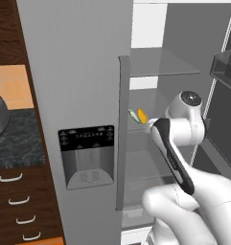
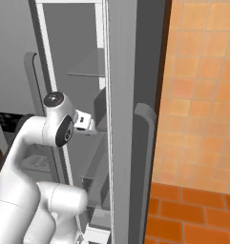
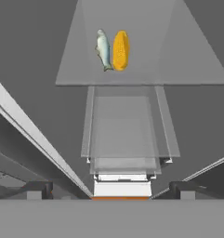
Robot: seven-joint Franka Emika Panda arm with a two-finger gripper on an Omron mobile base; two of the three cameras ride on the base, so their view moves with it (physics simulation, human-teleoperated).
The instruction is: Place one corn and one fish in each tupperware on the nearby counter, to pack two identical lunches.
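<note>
On the glass fridge shelf, one fish and one corn ear lie side by side, just about touching, fish left of corn in my hand view. Both sit ahead of my tool, well apart from it, long axes running straight away from me. Tool fingers stand wide, holding nothing. Judgement: reach forward, close across the corn's width. Worktop lies left.
</note>
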